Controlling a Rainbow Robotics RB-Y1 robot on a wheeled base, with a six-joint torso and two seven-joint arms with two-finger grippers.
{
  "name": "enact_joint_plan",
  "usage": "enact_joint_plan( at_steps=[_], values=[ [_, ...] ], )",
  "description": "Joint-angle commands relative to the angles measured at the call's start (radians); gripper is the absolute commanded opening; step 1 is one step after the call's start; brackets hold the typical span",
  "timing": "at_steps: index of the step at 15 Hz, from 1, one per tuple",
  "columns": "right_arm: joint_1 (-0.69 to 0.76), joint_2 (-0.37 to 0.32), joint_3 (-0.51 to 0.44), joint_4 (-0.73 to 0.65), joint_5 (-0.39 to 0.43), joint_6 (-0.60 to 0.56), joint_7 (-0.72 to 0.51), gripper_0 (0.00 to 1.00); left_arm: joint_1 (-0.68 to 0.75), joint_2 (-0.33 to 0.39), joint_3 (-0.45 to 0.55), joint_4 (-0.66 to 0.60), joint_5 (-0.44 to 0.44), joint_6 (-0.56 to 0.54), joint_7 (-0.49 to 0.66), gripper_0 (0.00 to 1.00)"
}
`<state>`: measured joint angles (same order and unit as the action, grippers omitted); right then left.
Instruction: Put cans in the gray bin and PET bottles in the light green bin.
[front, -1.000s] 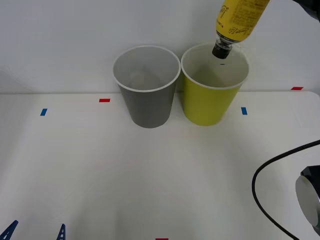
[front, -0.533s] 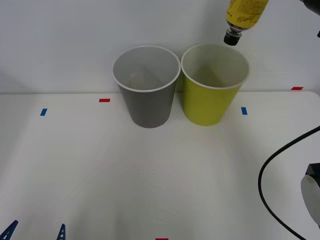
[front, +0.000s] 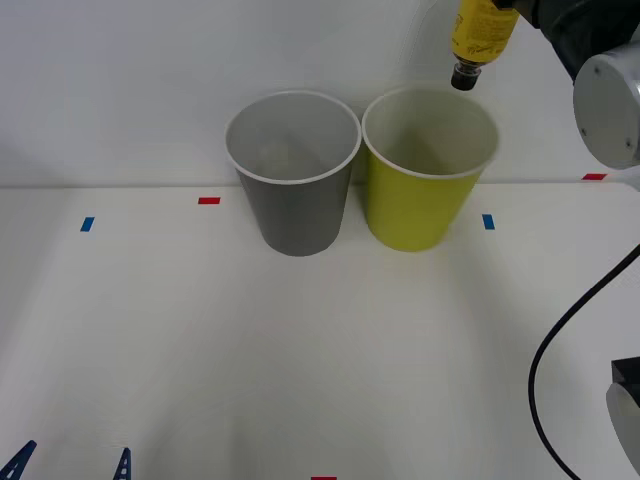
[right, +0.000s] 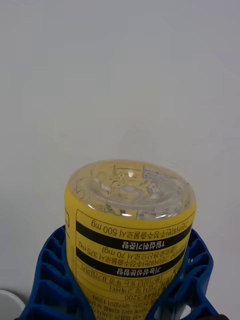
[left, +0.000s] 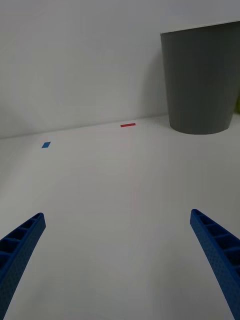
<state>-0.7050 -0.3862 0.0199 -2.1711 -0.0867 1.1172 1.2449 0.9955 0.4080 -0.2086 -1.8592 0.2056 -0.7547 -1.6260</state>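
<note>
Right claw (right: 120, 295) pinching yellow bottle (front: 481, 35) cap-down above green bin (front: 425, 190); left claw (left: 120, 260) spread low over desk (front: 300, 350).

Setting: a robotics test bench in a lab. Evidence follows. A plain white table (front: 300, 340) meets a bare white wall (front: 150, 80), with no household or office fittings. Small red tape marks (front: 209, 200) and blue tape marks (front: 87, 224) are stuck to the tabletop as position markers, ahead of the left gripper (left: 120, 265), whose blue ribbed fingers stand wide apart low over the table. Between those marks stand two like-shaped sorting props side by side, the gray bin (front: 292, 170) and the light green bin (front: 428, 165). A loose black cable (front: 545, 360) loops over the table's right side, below the raised right arm (front: 605, 90).
</note>
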Motion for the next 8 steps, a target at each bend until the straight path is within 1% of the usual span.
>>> enact_joint_plan(
  at_steps=[1,4,8],
  values=[
    [0.024,-0.002,0.028,0.065,0.028,-0.089,0.004,0.0,0.0,0.0,0.0,0.0,0.0,0.0,0.0,1.0],
    [0.053,0.0,0.06,0.105,0.076,-0.155,0.004,0.0,0.0,0.0,0.0,0.0,0.0,0.0,0.0,1.0],
    [0.079,-0.002,0.071,0.131,0.088,-0.217,0.002,0.0,0.0,0.0,0.0,0.0,0.0,0.0,0.0,1.0]
  ],
)
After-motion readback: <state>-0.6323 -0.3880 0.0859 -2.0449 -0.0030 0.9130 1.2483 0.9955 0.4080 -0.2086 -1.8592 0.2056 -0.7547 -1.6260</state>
